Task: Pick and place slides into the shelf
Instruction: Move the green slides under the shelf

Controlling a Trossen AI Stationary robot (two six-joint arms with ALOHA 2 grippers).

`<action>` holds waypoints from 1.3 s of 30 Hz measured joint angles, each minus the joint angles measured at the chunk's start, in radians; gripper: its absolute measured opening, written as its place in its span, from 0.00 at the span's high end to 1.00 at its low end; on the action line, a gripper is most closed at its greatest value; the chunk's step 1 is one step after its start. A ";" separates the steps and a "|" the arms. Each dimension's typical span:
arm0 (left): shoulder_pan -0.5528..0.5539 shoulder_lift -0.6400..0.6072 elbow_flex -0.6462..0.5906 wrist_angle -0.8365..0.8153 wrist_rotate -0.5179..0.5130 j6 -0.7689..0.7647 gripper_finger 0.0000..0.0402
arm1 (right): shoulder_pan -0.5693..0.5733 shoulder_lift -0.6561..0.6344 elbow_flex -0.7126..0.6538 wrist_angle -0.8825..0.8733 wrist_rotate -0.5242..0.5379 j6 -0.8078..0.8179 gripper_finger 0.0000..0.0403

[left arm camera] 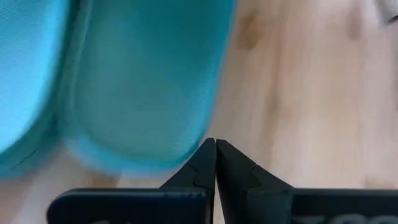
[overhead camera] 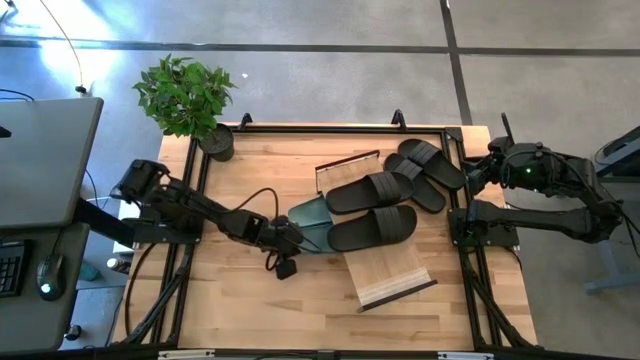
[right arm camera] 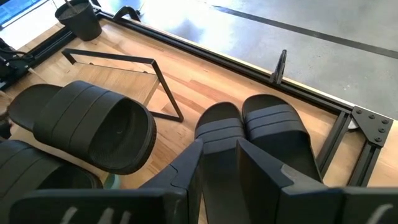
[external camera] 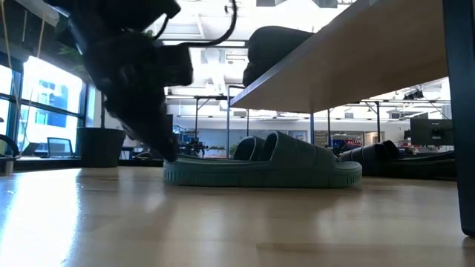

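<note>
The shelf (overhead camera: 390,270), a sloping light-wood plank, stands at the table's middle. Two black slides (overhead camera: 370,190) (overhead camera: 372,228) lie on it. Two sage-green slides (overhead camera: 308,215) lie side by side on the table at the shelf's left side, partly under the plank (external camera: 349,67). My left gripper (left arm camera: 216,149) is shut, its tips at the end of one green slide (external camera: 260,167). Another black pair (right arm camera: 273,130) lies at the far right. My right gripper (right arm camera: 217,155) hangs open above that pair, holding nothing. My left gripper meets the rounded end rim (left arm camera: 186,152) of one green slide with its shut fingertips (external camera: 171,154), not with a pinch. The fingers slant down from the table's left side. The slide lies flat, sole on the table.
A potted plant (overhead camera: 215,140) stands at the far left corner. A black metal frame rail (right arm camera: 249,74) runs along the table's edges. Bare wood lies along the near side (overhead camera: 300,310). A desk with a keyboard and mouse (overhead camera: 45,280) stands beyond the left edge.
</note>
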 joint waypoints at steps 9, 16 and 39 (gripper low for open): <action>-0.010 0.075 0.037 0.026 0.012 -0.010 1.00 | 0.000 0.001 0.000 0.000 0.000 0.003 0.78; -0.011 0.073 0.115 -0.199 0.059 -0.007 1.00 | 0.000 0.000 0.000 0.000 -0.008 0.003 0.78; -0.008 0.073 0.157 -0.246 -0.145 0.066 1.00 | 0.000 0.000 0.000 -0.045 -0.005 -0.001 0.78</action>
